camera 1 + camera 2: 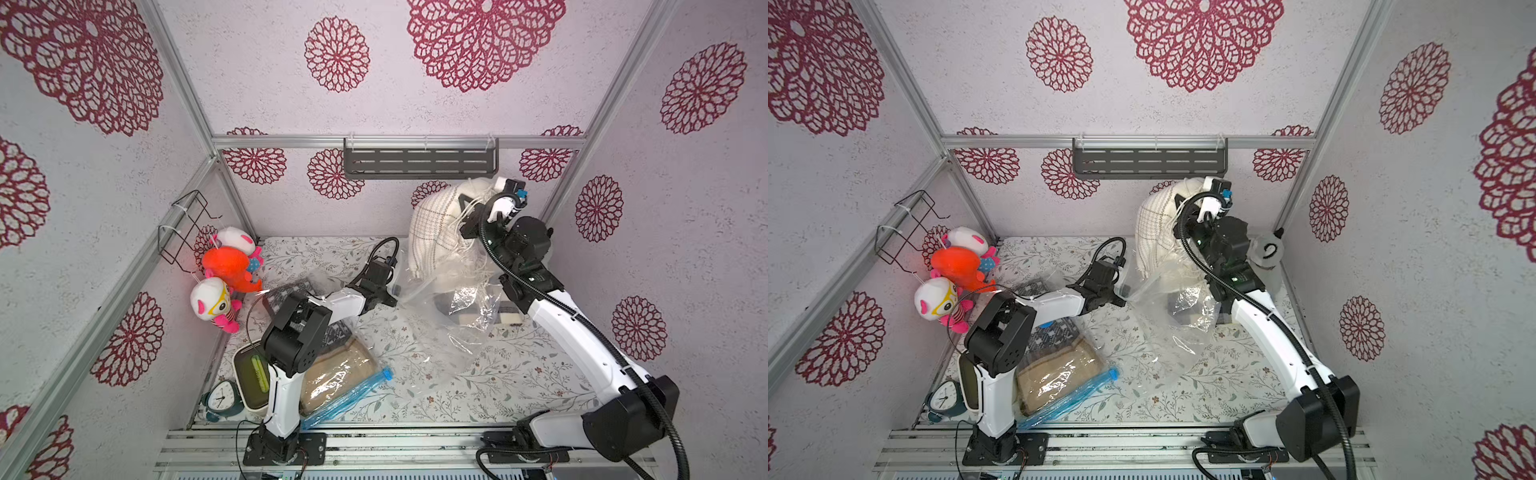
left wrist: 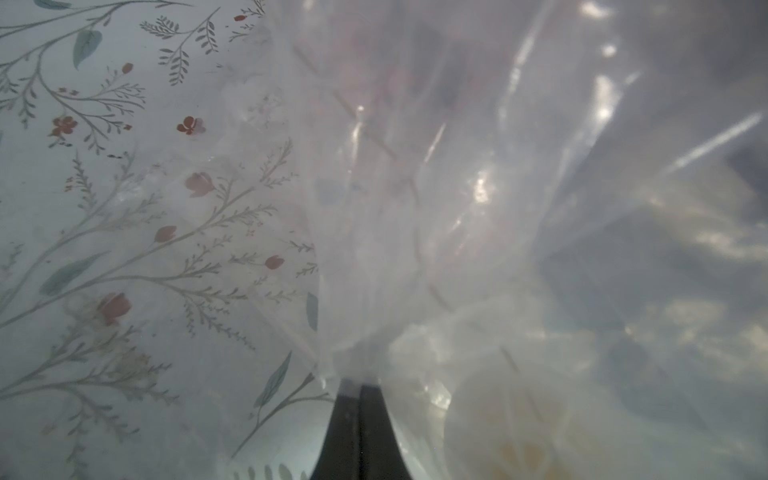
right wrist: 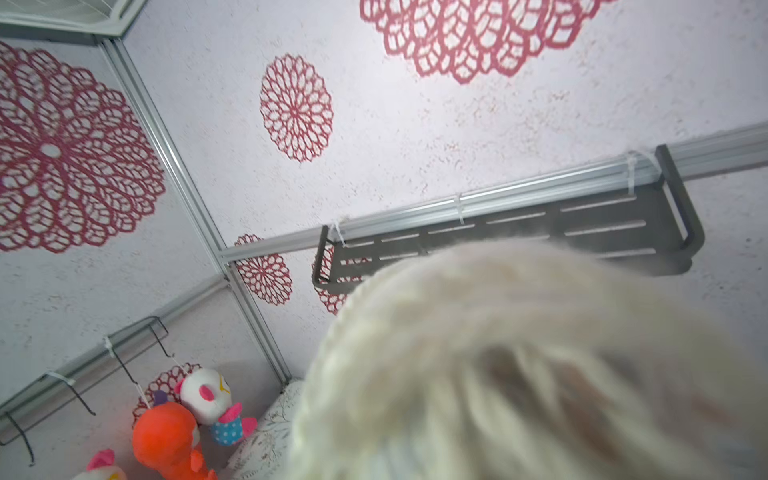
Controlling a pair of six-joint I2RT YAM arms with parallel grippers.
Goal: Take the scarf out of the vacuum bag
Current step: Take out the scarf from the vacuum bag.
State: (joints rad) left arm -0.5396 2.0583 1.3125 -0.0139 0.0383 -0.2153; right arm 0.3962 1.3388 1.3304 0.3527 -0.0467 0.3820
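The cream scarf (image 1: 436, 228) with thin check lines and a fringe hangs high at the back right, in both top views (image 1: 1152, 232). My right gripper (image 1: 469, 205) is shut on its upper end, and the fingers are buried in the cloth. In the right wrist view the scarf (image 3: 519, 365) hides the jaws. The scarf's lower end reaches the crumpled clear vacuum bag (image 1: 440, 328) on the table. My left gripper (image 1: 392, 297) is shut on the bag's edge, low over the table. In the left wrist view its fingertips (image 2: 351, 399) pinch the bag's film (image 2: 457, 187).
A second sealed bag (image 1: 340, 378) with beige cloth and a blue zip lies at the front left. Beside it are a white box (image 1: 249, 378) and a clock (image 1: 222, 397). Plush toys (image 1: 230, 266) hang at the left wall. A dark shelf (image 1: 419, 162) sits above the scarf.
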